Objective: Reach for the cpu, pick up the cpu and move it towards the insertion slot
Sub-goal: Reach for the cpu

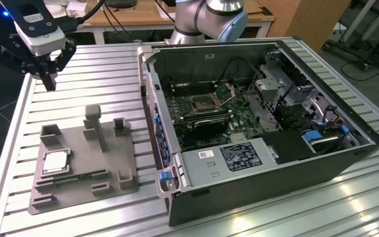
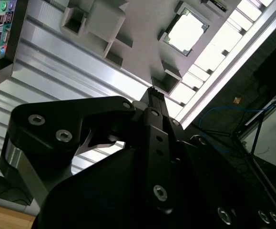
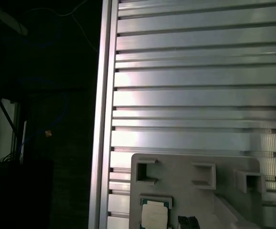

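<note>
Hanging above the slatted metal table [image 1: 91, 74] at the exterior view's left, the black gripper [image 1: 49, 85] points straight down with its fingers drawn together, holding nothing and touching nothing. The cpu [image 1: 56, 162] lies flat, silver top up, in a recess of the grey tray [image 1: 114, 158], well apart from the gripper. It is slightly oblong, a little longer than it is wide, and its edges run parallel to the tray's. Both wrist views show it seated there. The insertion slot [image 1: 201, 103] sits inside the open computer case [image 1: 275, 168], on the green motherboard, beside the tray.
</note>
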